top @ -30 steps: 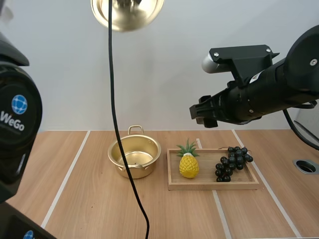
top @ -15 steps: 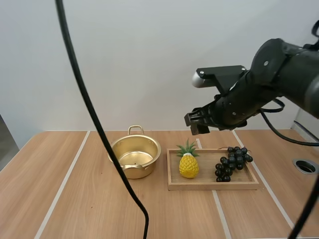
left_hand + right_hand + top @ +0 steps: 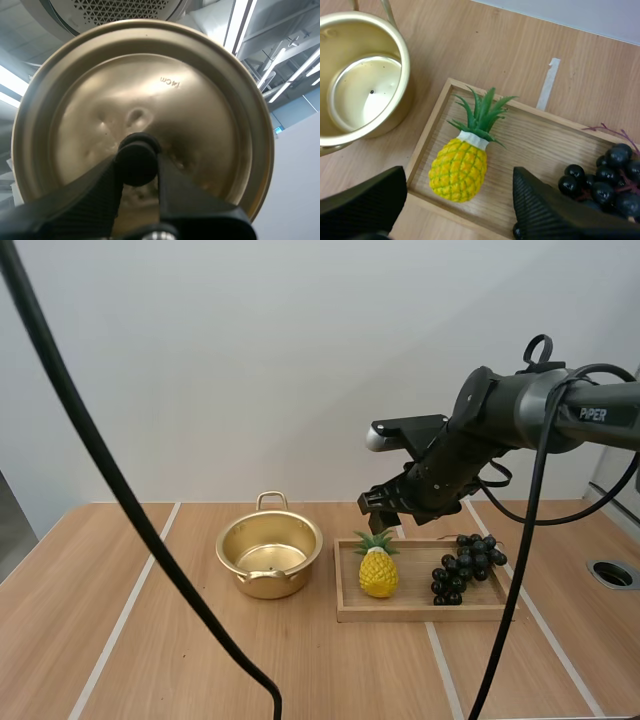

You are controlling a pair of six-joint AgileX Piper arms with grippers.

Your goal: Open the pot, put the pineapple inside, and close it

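The opening step is judged done: the pot (image 3: 270,555) is seen open and empty, off to one side of the right gripper (image 3: 383,508). The lid (image 3: 150,100) is held aloft, its black knob (image 3: 136,157) clamped between the fingers of the left gripper (image 3: 137,165). Two steps are left, as far as can be told: the pineapple (image 3: 378,568) has not yet been picked up, and the lid has not been put back. The right gripper is poised just above the pineapple with its fingers spread wide and nothing between them. From the wrist, the fruit is framed below the gap between them. The pineapple is found in the tray (image 3: 430,612), at the end nearer the pot, apart from the grapes (image 3: 468,565) at the other end. It appears to lie on its side. A yellow body with a cross-hatched skin is seen, then a pale band at the neck, then a spiky green crown. It is judged to be a small model fruit, firm enough to be pinched across the body.
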